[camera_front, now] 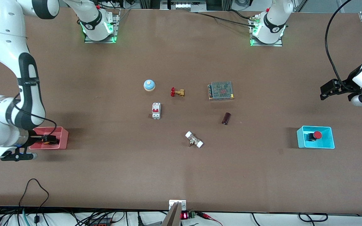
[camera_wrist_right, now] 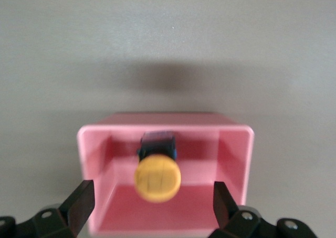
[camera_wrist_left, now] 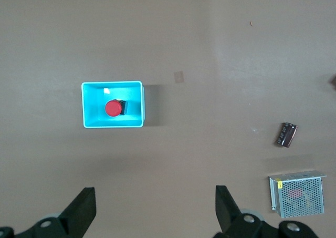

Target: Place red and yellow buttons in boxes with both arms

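Note:
The yellow button [camera_wrist_right: 157, 177] is inside the pink box [camera_wrist_right: 233, 143], its cap facing up. My right gripper [camera_wrist_right: 152, 196] is open just above the box, a finger on each side of the button and not touching it. In the front view the right gripper [camera_front: 47, 139] hangs over the pink box [camera_front: 62, 142] at the right arm's end and hides the button. The red button [camera_front: 317, 135] lies in the cyan box [camera_front: 315, 146] at the left arm's end. My left gripper [camera_front: 328, 91] is open and empty, raised high over the table beside the cyan box [camera_wrist_left: 113, 124] and red button [camera_wrist_left: 112, 108].
Mid-table stand a blue-and-white bell [camera_front: 149, 84], a brass valve with a red handle [camera_front: 177, 92], a white circuit breaker [camera_front: 156, 110], a mesh-covered power supply [camera_front: 221, 90], a dark cylinder [camera_front: 226, 118] and a white-ended fitting [camera_front: 194, 139].

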You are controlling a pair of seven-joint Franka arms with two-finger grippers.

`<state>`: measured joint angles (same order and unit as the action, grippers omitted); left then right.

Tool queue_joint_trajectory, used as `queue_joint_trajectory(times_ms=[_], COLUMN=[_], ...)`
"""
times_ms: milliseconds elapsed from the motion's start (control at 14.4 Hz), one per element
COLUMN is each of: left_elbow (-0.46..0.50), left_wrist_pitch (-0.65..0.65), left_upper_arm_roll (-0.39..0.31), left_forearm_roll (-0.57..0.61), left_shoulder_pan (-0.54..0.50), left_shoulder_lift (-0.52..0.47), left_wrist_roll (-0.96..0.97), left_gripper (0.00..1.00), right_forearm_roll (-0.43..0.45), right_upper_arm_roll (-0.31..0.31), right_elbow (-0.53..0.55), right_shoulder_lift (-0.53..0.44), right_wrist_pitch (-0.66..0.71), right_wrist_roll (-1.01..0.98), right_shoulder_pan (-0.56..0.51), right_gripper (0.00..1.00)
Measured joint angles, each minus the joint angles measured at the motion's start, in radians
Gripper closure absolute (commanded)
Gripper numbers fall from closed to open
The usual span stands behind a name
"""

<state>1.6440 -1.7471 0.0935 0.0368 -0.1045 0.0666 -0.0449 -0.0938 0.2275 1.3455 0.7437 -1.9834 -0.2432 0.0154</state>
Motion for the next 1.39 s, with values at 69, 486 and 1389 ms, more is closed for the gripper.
queue_joint_trajectory(times_ms=[69, 486, 1389], left_elbow=[-0.006, -0.015, -0.015], left_wrist_pitch=[0.013, 0.023, 0.023], left_upper_arm_roll=[0.0, -0.005, -0.191], left_forearm_roll=[0.0, -0.001, -0.034], left_shoulder_pan=[0.0, 0.012, 0.173], left_shoulder_lift=[-0.001, -0.01, -0.045], left_wrist_roll=[0.0, 0.0, 0.001], left_gripper=[0.0, 0.0, 0.0], right_forearm_roll=[0.0, -0.008, 0.059], right_upper_arm_roll=[-0.001, -0.023, 0.011], right_elbow=[-0.007, -0.033, 0.081], right_shoulder_lift=[-0.034, -0.253, -0.511], right_wrist_pitch=[0.034, 0.248, 0.414], right_wrist_roll=[0.0, 0.122, 0.201], right_shoulder_pan=[0.0, 0.103, 0.163], right_gripper=[0.0, 0.0, 0.0])
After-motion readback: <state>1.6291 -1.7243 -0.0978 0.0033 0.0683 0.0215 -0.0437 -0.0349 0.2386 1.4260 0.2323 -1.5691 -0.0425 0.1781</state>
